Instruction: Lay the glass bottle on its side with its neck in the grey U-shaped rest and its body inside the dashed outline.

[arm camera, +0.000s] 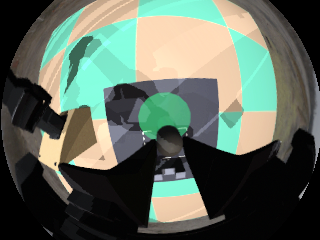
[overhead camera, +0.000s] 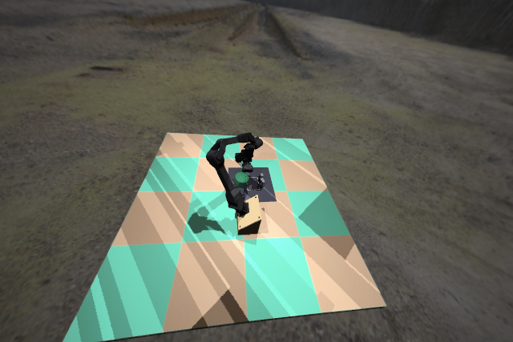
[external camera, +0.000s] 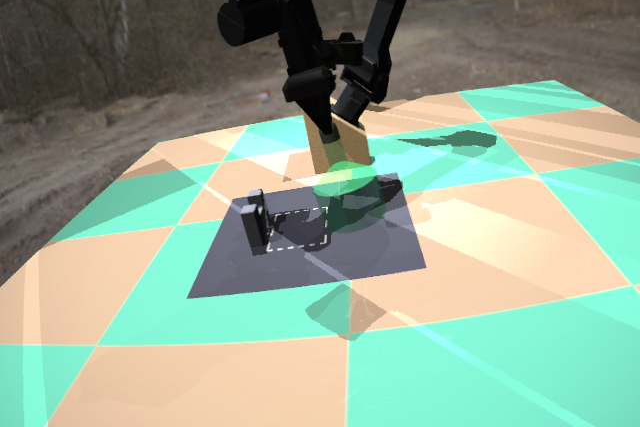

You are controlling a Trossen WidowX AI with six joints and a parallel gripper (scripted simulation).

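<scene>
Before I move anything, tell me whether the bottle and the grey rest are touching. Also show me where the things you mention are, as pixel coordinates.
Apart. The exterior view shows it: a stretch of the dark mat (overhead camera: pixel 269 195) (external camera: pixel 232 277) (arm camera: pixel 212 100) separates the bottle (overhead camera: pixel 241 179) (external camera: pixel 354 200) (arm camera: pixel 164 110) from the rest (overhead camera: pixel 260 181) (external camera: pixel 250 228) (arm camera: pixel 169 171).

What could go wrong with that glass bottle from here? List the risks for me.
- The hand grips the glass bottle only by its neck end, so the wide body might swing or slip when tipped.
- The grey rest stands close by; a low swing could knock glass against its prongs.
- The body is outside most of the dashed outline, so letting go now could topple it.
</scene>
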